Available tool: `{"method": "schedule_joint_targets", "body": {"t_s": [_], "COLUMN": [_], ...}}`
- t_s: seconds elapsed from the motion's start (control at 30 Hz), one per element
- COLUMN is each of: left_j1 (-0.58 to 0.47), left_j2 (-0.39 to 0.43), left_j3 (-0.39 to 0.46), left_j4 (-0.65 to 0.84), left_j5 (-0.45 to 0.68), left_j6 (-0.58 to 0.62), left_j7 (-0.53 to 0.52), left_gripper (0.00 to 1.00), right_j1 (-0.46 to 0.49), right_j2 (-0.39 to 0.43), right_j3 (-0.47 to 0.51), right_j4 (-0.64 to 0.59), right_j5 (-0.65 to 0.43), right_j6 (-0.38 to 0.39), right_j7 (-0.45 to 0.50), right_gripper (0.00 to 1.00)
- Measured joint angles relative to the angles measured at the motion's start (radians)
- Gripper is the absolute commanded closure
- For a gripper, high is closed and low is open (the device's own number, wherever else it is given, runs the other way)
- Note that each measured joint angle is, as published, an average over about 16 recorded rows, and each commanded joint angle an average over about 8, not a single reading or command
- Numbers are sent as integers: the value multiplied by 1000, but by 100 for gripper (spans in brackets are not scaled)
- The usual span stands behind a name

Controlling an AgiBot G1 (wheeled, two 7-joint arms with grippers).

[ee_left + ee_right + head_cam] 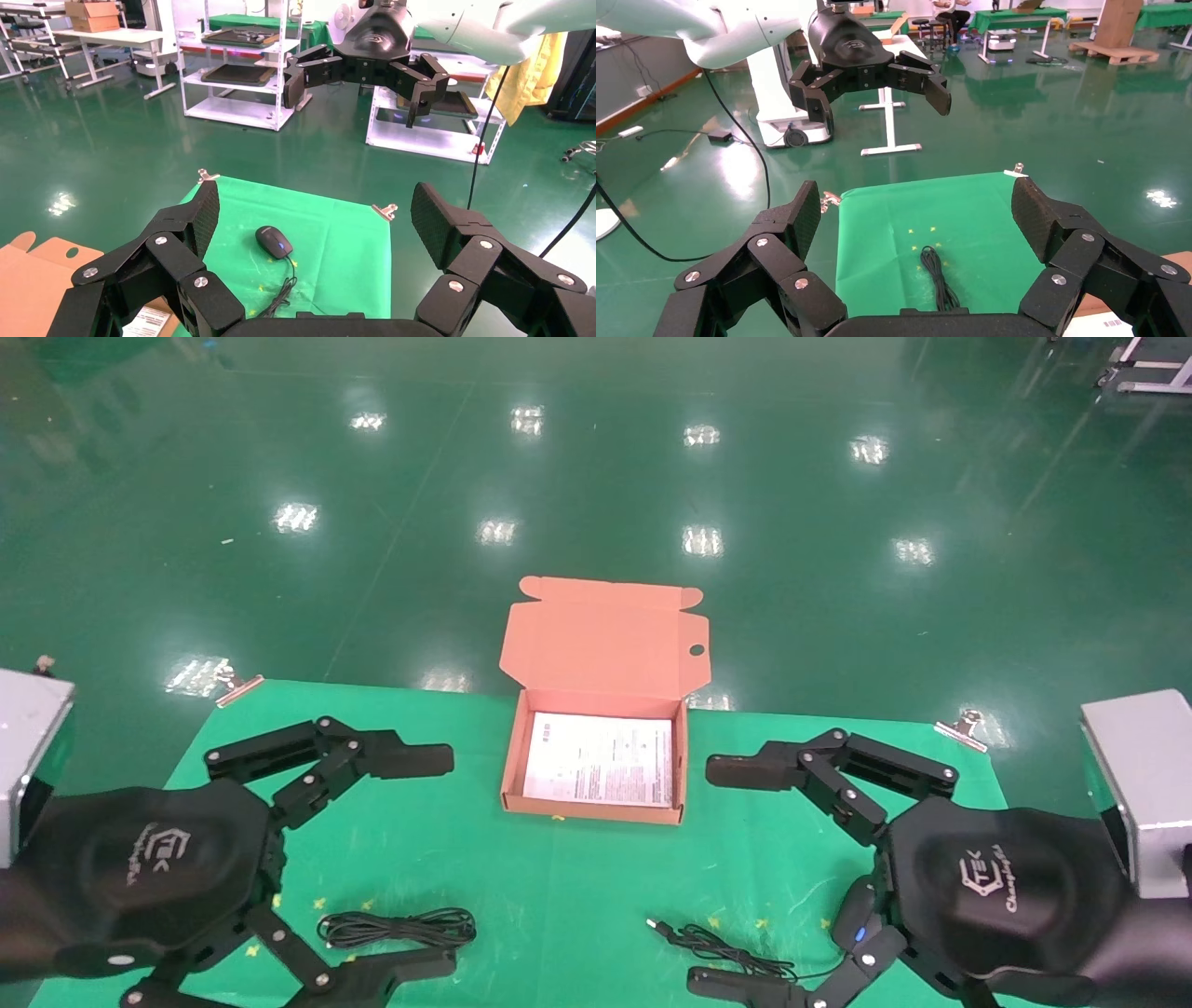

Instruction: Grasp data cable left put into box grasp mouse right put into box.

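Two grippers: left gripper [372, 868] and right gripper [745, 877] both hang above the tabletop [559, 887], fingers spread wide, grasping nothing.
Data cable: data cable [398, 928] lies bundled on the green cloth, under the left gripper's span.
Mouse: mouse [273, 241] sits on the cloth beneath the right gripper, its cord [717, 947] trailing toward the middle.
Box: box [596, 808] stands open between the arms, lid [605, 649] tipped back, white sheet [601, 759] on its floor.
Risk: a pinch on one loop could let the bundle unwind and drape over the box wall; the trailing cord could snag or hang outside.
Hidden: in the head view the right gripper covers most of the mouse; the cable's plugs are too small to make out.
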Motion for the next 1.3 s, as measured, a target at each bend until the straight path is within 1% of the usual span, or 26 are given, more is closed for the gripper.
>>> {"method": "schedule_joint_targets", "body": {"t_s": [0.47, 0.7, 0.83, 1.0, 1.13, 1.3], "left_j1": [0, -17, -48, -116, -188, -292], "left_j2": [-2, -9, -9, 1, 19, 46], "left_j3": [1, 23, 53, 119, 189, 299], "left_j4": [-1, -5, -5, -2, 1, -2], "left_j5": [3, 48, 106, 214, 313, 454], "left_j6": [2, 11, 24, 49, 67, 83], "left_j7": [0, -13, -32, -70, -98, -120], "left_gripper": [0, 0, 0, 0, 0, 0], "right_j1": [1, 16, 44, 110, 178, 253], "right_j2": [2, 14, 21, 21, 8, -22], "right_j3": [-1, -11, -29, -71, -120, -192], "right_j4": [2, 22, 39, 60, 69, 74], "right_j5": [-5, -64, -138, -280, -409, -564], "right_j6": [0, -3, -11, -26, -38, -42], "right_j7": [-2, -33, -75, -156, -234, -342], "right_gripper": [0, 0, 0, 0, 0, 0]}}
